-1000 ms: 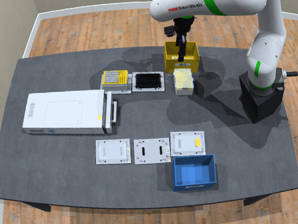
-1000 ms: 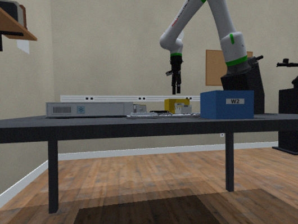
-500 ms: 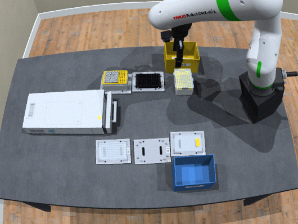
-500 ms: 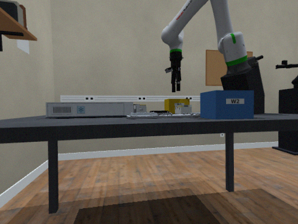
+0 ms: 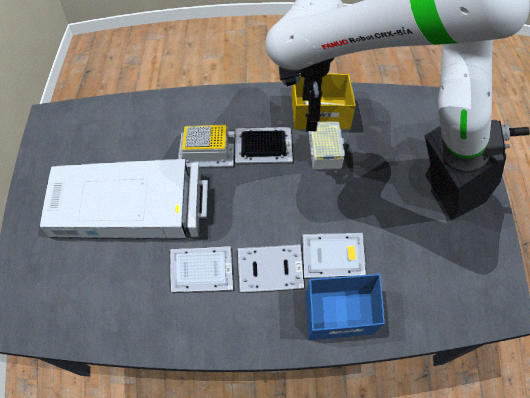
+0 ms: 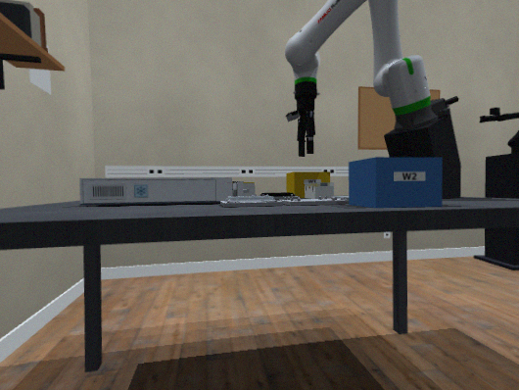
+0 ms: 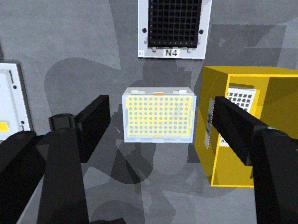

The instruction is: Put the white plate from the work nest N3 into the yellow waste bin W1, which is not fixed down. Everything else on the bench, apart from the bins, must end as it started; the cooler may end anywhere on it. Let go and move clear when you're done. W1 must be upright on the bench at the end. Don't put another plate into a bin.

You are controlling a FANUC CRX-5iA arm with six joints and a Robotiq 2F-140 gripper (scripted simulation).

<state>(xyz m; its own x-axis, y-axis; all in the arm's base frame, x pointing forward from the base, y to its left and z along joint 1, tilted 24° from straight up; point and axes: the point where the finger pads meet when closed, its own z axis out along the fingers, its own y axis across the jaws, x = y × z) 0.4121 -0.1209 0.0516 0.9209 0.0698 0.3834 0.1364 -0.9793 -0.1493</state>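
The yellow waste bin W1 (image 5: 346, 108) (image 6: 299, 182) (image 7: 227, 172) stands upright at the back of the bench. In the wrist view a white well plate (image 7: 242, 99) lies inside it, partly hidden by a finger. My gripper (image 5: 312, 125) (image 6: 306, 149) (image 7: 161, 109) is open and empty. It hangs high above the bench, just in front of the bin, over a clear block with yellow wells (image 5: 327, 145) (image 7: 159, 116).
Nest N4 with a black plate (image 5: 263, 143) (image 7: 174, 22) and a yellow plate on a grey block (image 5: 204, 137) stand left of the bin. A large white device (image 5: 115, 199) (image 6: 147, 190) is at the left. Three nests (image 5: 201, 268) (image 5: 270, 267) (image 5: 333, 255) and the blue bin W2 (image 5: 345, 307) (image 6: 394, 182) are at the front.
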